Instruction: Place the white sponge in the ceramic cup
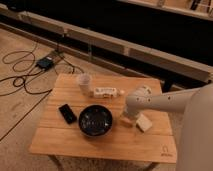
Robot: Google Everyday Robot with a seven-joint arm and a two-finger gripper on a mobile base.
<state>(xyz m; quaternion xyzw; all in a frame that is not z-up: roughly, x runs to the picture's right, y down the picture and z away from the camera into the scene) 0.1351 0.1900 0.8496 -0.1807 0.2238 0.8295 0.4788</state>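
A robot's single gripper [128, 120] rests low on the right side of a wooden table [100, 145], jaws spread wide and grasping nothing. The one white sponge [144, 123] lies flat just to its right. One ceramic cup [85, 82] stands upright at the far left, well apart from the sponge. Between them sit one white labelled bottle and one dark bowl [95, 120]; one flat black device [67, 113] lies left of the bowl.

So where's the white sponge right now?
In the camera view, the white sponge is at the table's right side, beside the gripper, right of the dark bowl.
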